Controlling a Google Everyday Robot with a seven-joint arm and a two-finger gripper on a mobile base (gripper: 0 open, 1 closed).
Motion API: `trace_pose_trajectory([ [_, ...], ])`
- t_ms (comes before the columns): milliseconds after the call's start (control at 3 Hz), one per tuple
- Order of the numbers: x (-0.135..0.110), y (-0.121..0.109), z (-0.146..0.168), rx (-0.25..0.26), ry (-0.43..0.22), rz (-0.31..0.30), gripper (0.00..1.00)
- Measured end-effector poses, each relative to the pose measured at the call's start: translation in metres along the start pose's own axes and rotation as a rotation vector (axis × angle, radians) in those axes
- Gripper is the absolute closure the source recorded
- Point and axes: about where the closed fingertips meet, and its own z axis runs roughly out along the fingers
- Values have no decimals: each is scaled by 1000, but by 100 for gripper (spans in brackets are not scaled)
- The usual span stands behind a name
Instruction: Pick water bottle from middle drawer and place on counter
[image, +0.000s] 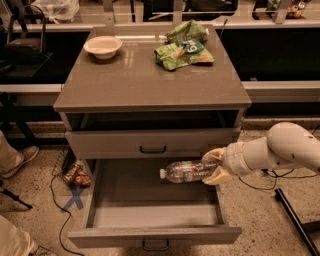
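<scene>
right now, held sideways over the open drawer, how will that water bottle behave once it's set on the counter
The water bottle looks round and smooth, so laid sideways on the glossy counter it would probably roll. The end effector, over the right side of the open drawer, grips only its base end, so it may sag or twist.

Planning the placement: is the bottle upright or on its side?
On its side: bottle horizontal, cap pointing left, base end gripped by the tool over the drawer.
</scene>
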Motion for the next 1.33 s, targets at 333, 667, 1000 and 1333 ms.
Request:
trace_pose_trajectory([
  [333,0,0,0,0,0,0,100],
  [667,-18,-20,-32,35,24,-8,100],
  [1000,-64,-53,-104,121,51,-38,100],
  [1333,-119,-95,-162,183,49,-65,100],
])
